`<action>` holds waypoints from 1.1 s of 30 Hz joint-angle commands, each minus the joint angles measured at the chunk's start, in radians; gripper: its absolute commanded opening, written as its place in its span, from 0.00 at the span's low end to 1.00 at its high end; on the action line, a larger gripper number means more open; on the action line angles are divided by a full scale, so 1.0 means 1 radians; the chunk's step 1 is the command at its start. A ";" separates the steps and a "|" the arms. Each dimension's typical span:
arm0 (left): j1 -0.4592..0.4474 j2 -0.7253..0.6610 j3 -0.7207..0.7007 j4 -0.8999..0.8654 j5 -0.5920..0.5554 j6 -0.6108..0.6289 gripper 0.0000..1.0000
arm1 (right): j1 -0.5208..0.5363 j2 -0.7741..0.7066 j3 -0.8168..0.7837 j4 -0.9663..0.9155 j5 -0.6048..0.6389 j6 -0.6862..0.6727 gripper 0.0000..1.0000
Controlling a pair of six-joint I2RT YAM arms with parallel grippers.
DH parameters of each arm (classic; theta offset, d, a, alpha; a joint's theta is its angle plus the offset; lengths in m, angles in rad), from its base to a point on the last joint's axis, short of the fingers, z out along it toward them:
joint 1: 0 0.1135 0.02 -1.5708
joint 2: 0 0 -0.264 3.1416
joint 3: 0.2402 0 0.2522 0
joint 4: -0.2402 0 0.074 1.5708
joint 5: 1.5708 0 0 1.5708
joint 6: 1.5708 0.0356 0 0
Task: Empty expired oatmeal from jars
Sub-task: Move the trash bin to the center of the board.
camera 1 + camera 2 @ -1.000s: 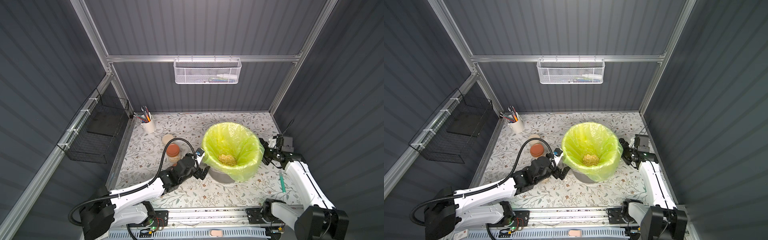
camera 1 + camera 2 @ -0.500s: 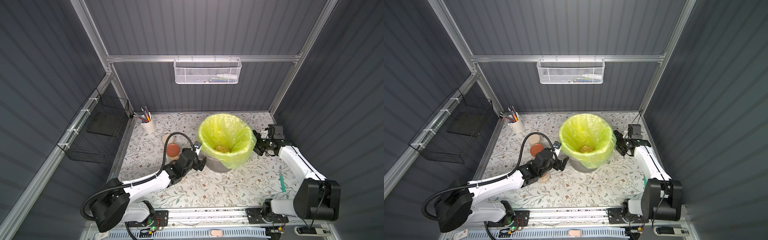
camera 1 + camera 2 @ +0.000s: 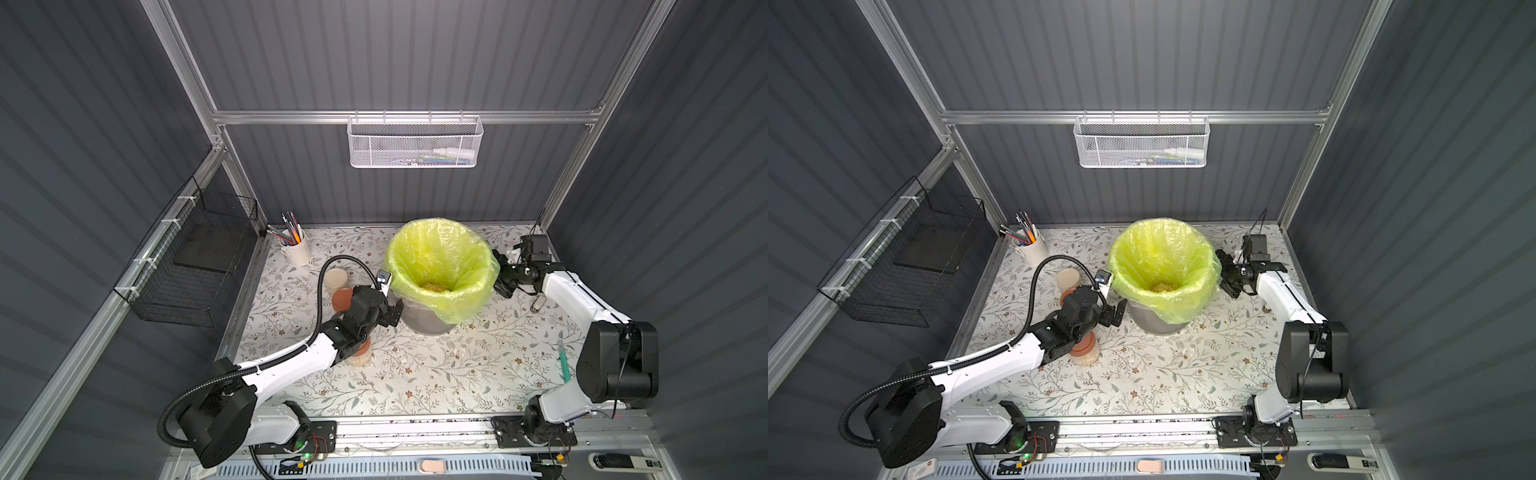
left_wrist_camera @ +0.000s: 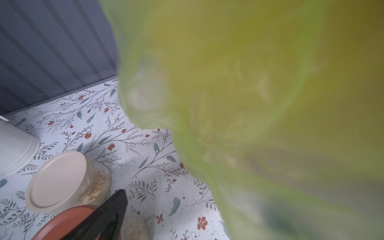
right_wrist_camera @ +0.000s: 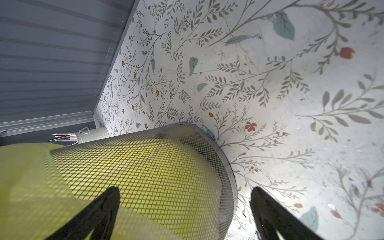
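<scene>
Three jars stand left of the bin: a cream-lidded jar (image 3: 336,279) (image 4: 60,182), a terracotta-lidded jar (image 3: 341,300) beside it, and a third jar (image 3: 360,358) (image 3: 1086,352) half hidden under my left arm, with oatmeal showing through its glass. More oatmeal (image 3: 434,286) lies at the bottom of the grey mesh bin with a yellow-green bag (image 3: 440,266) (image 5: 166,166). My left gripper (image 3: 394,309) is open against the bin's left side. One of its fingers (image 4: 112,207) shows; the bag hides the other. My right gripper (image 3: 503,275) (image 5: 185,199) is open at the bin's right wall.
A white pen cup (image 3: 296,249) stands at the back left. A black wire basket (image 3: 195,266) hangs on the left wall and a white mesh basket (image 3: 415,143) on the back wall. A teal pen (image 3: 564,361) lies near the right arm's base. Crumbs dot the floral table (image 3: 457,374).
The bin has shifted toward the back and a little left. Both arms moved with it, one gripper on each side. My left arm now lies over the third jar.
</scene>
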 commanded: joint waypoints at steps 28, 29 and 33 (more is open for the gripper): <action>0.035 -0.178 0.041 -0.230 -0.024 0.058 1.00 | -0.147 -0.355 -0.248 -0.277 0.125 -0.310 0.99; 0.036 -0.182 0.046 -0.242 -0.029 0.064 1.00 | -0.148 -0.386 -0.270 -0.293 0.174 -0.318 0.99; 0.035 -0.193 0.084 -0.296 -0.064 0.098 1.00 | -0.110 -0.448 -0.318 -0.360 0.196 -0.355 0.99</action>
